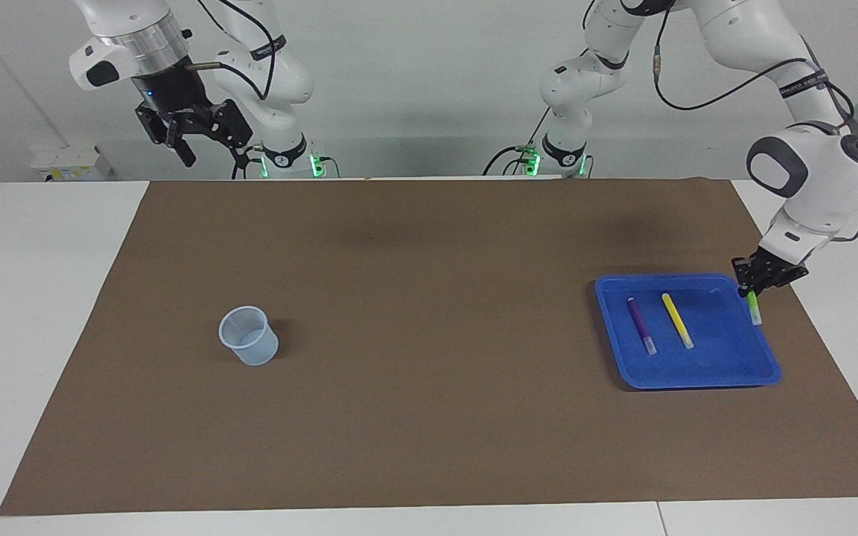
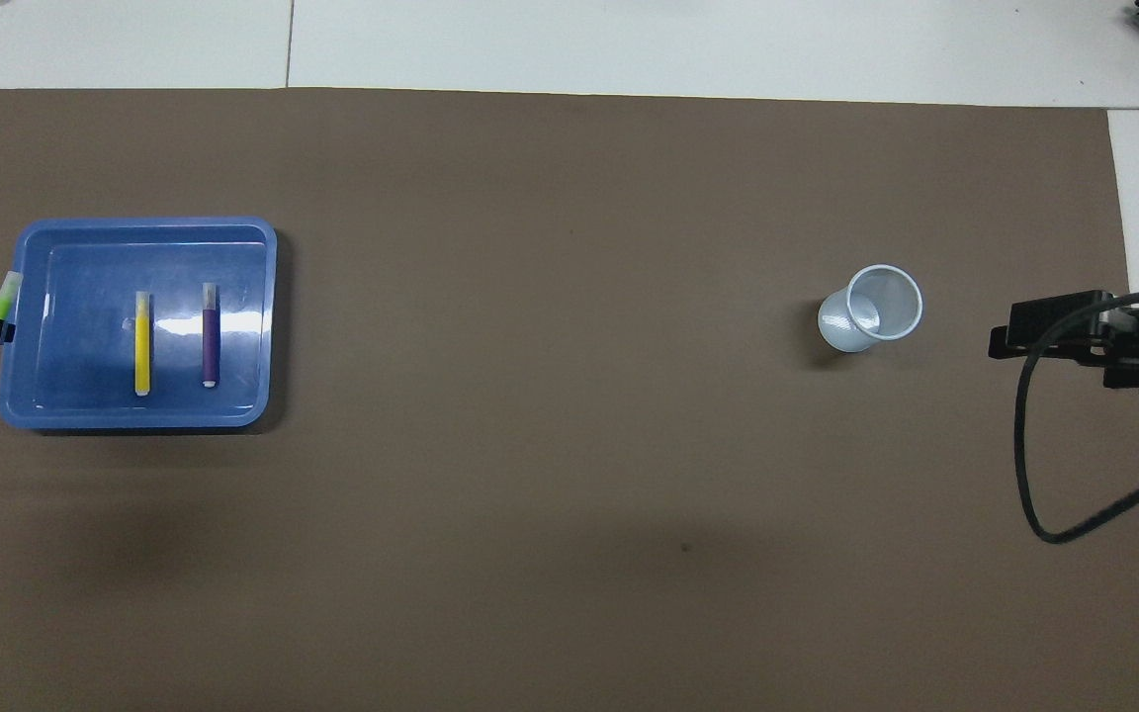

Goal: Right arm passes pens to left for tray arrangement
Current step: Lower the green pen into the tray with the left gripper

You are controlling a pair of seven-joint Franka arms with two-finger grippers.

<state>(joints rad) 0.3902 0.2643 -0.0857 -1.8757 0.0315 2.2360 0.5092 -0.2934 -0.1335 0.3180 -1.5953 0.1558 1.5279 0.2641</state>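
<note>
The left gripper [image 1: 753,289] pinches the green pen [image 1: 754,309] over the tray's [image 1: 697,376] outer rim; bare floor lies inward, beside the yellow pen [image 1: 677,320]. The right gripper [image 1: 189,141] waits, open.

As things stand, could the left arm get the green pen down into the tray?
Probably yes. The left gripper holds the green pen over the blue tray's rim at the left arm's end. The strip beside the yellow pen lies bare; the purple pen is beyond it.
</note>
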